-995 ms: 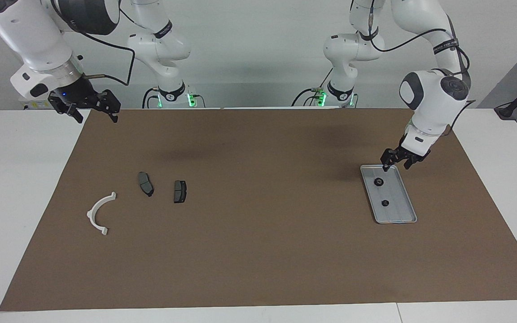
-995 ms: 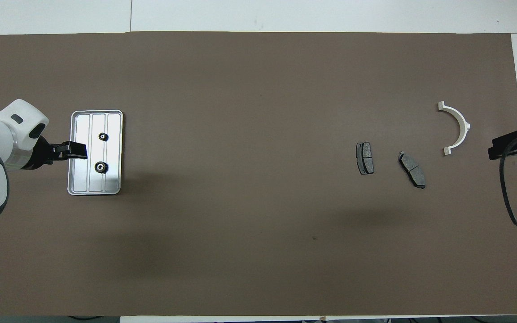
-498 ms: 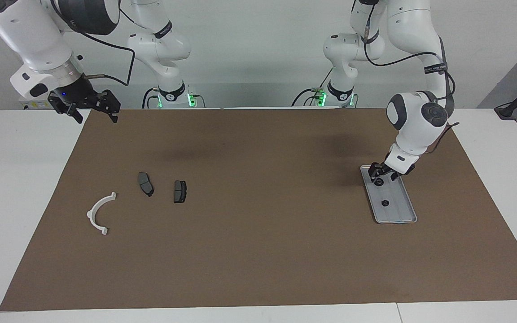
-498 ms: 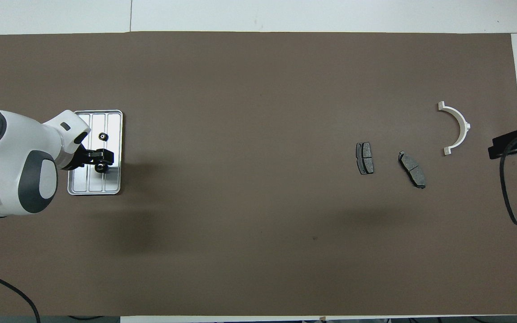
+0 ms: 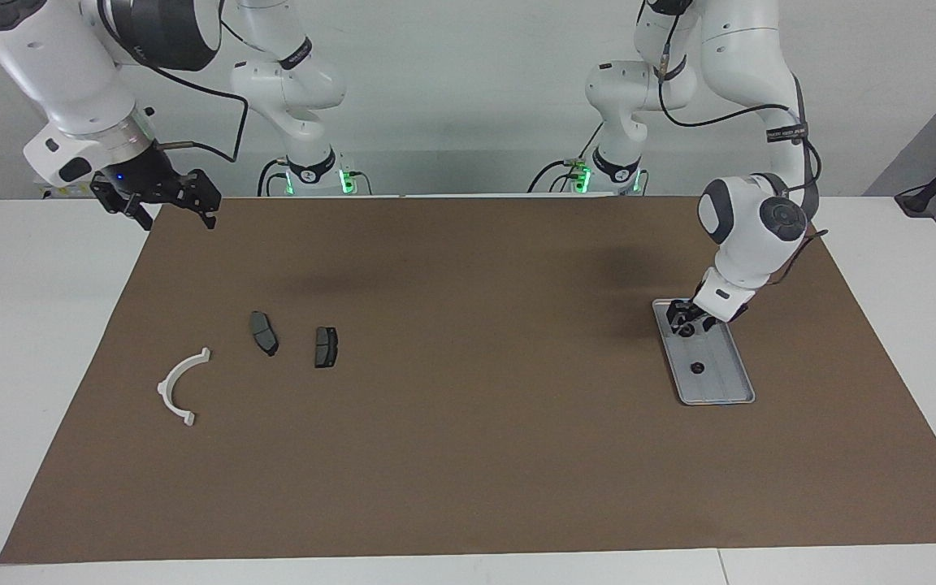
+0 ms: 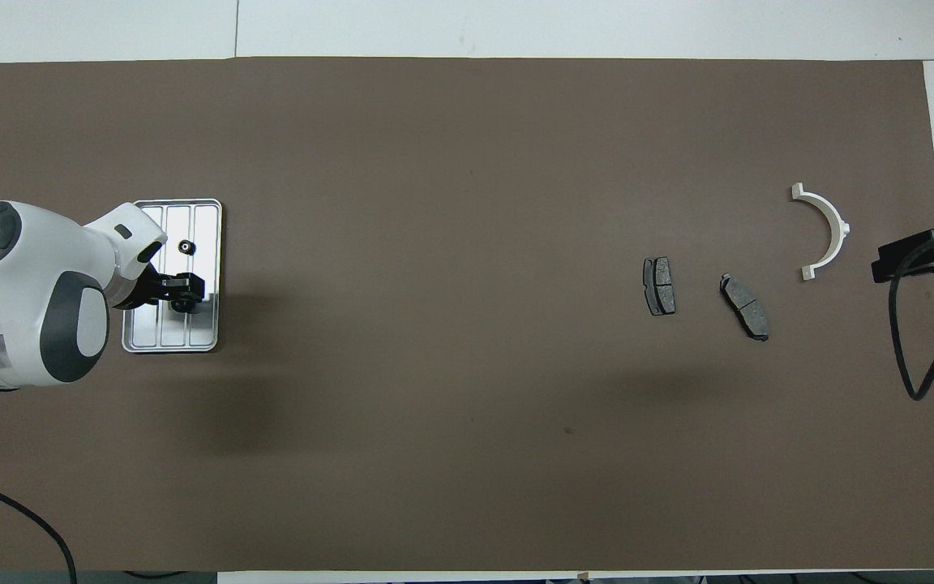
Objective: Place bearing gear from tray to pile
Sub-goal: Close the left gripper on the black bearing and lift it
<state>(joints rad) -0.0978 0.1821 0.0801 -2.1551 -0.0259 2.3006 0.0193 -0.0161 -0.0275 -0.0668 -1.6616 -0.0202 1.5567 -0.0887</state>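
Observation:
The silver ribbed tray [image 5: 720,400] [image 6: 169,349] lies at the left arm's end of the brown mat. Two small black bearing gears sit in it. My left gripper [image 5: 686,323] [image 6: 183,294] is down in the tray right at the gear nearer the robots [image 5: 685,330] [image 6: 184,306]. The other gear [image 5: 698,368] [image 6: 186,246] lies free farther along the tray. The pile is at the right arm's end: a white curved bracket [image 5: 179,384] [image 6: 828,231] and two dark brake pads [image 5: 264,333] [image 5: 326,346]. My right gripper [image 5: 174,213] hangs open over the mat's corner, holding nothing.
The brown mat [image 5: 468,455] covers most of the white table. A black cable [image 6: 921,349] dangles from the right arm over the mat's edge beside the bracket.
The left arm swung in over the tray and lowered its gripper from the tray's near rim onto the nearer gear. The right gripper shifted slightly.

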